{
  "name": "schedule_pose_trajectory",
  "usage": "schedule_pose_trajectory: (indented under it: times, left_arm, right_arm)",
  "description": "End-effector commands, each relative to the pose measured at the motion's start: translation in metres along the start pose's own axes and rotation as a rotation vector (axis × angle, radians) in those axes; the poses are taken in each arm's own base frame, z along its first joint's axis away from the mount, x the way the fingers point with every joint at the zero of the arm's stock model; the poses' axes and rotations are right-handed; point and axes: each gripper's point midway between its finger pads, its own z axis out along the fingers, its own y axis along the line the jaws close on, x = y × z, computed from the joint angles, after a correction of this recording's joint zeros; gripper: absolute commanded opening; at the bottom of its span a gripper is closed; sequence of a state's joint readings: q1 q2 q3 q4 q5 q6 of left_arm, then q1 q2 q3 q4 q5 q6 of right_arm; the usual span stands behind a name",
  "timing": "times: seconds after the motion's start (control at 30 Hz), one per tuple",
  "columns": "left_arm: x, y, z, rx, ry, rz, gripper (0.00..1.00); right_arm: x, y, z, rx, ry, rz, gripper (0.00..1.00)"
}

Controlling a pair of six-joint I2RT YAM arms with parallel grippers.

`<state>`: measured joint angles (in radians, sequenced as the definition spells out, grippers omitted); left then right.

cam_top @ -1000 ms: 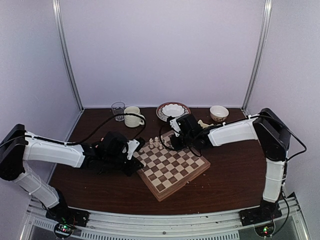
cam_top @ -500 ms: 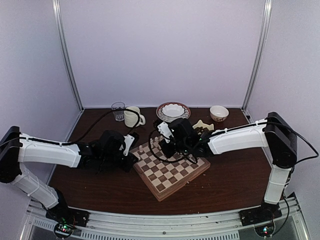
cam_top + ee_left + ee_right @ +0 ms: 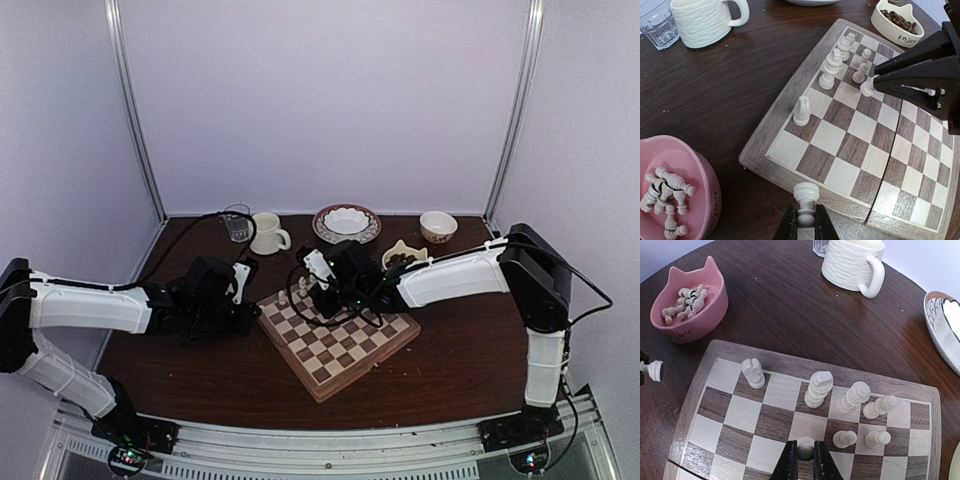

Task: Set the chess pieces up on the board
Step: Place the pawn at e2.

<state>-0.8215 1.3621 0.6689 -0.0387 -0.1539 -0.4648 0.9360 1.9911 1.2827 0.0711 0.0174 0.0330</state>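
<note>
The board (image 3: 345, 345) lies mid-table, and several cream chess pieces (image 3: 818, 388) stand in its far-left rows, with a knight (image 3: 753, 373) apart near the corner. My right gripper (image 3: 805, 452) is shut on a cream pawn (image 3: 805, 449), low over a square in the second row beside two other pawns. It also shows in the left wrist view (image 3: 875, 85). My left gripper (image 3: 806, 215) is shut on the stem of a cream piece (image 3: 806, 197), just off the board's left edge (image 3: 805, 175). That piece also shows in the right wrist view (image 3: 652, 370).
A pink cat-eared bowl (image 3: 690, 305) of spare pieces sits left of the board. A white mug (image 3: 267, 233), a glass (image 3: 237, 222), a plate with a bowl (image 3: 346, 222), a small bowl (image 3: 438, 226) and a cream dish of dark brown chess pieces line the back.
My right gripper has moved a little left and toward the near side with its pawn, over the far-left rows. My left arm has drawn back left, off the board's corner.
</note>
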Motion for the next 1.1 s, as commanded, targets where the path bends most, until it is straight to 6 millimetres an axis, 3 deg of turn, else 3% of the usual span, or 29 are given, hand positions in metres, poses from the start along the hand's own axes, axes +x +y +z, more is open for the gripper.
schedule_pose_trajectory:
  times: [0.0, 0.63, 1.07]
  left_arm:
    - [-0.005, 0.003, -0.004, -0.007, -0.025, -0.021, 0.0]
    - [-0.006, 0.002, -0.008, 0.0, -0.03, -0.019, 0.0]
    - [-0.006, 0.001, -0.007, 0.006, -0.026, -0.018, 0.0]
  right_arm:
    - [-0.007, 0.003, 0.006, -0.014, -0.008, 0.007, 0.06]
    - [0.007, 0.0, 0.026, 0.019, 0.052, -0.013, 0.07]
    - [0.001, -0.005, 0.026, 0.05, 0.043, -0.024, 0.09]
